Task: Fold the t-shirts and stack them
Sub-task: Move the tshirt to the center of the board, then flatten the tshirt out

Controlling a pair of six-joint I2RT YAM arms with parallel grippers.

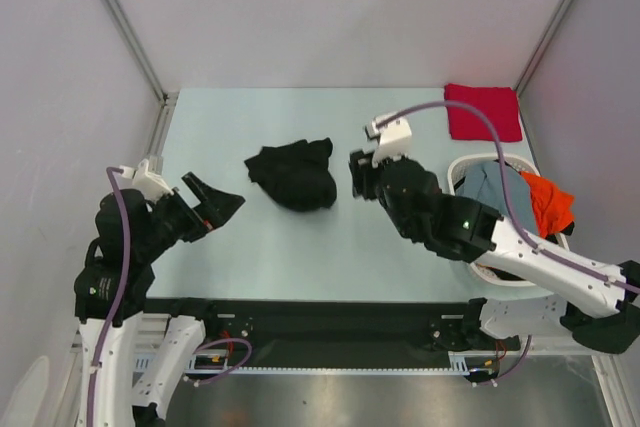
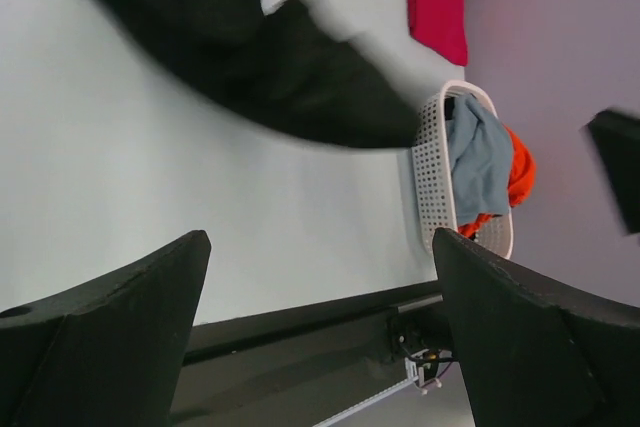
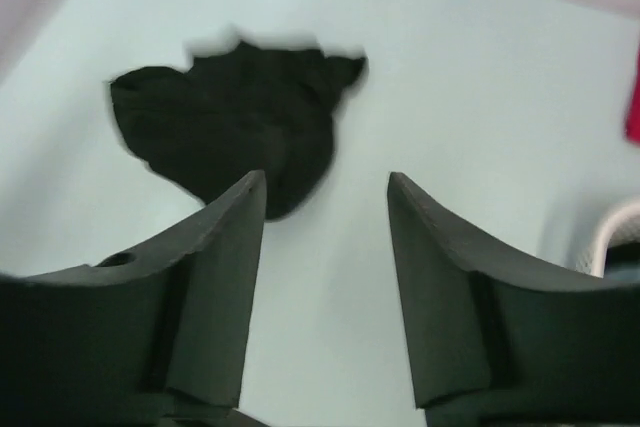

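In the air above the counter (image 1: 300,262), the bunched black t-shirt (image 1: 293,179) is flanked: left jaws and right jaws, both held apart, are pointed at opposite edges, neither clearly nearer.

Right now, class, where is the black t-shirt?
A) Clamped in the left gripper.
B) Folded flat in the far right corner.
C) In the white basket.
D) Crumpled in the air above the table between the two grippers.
D: the black t-shirt is in a crumpled heap in the air above the table, between the open left gripper and the open right gripper, held by neither.
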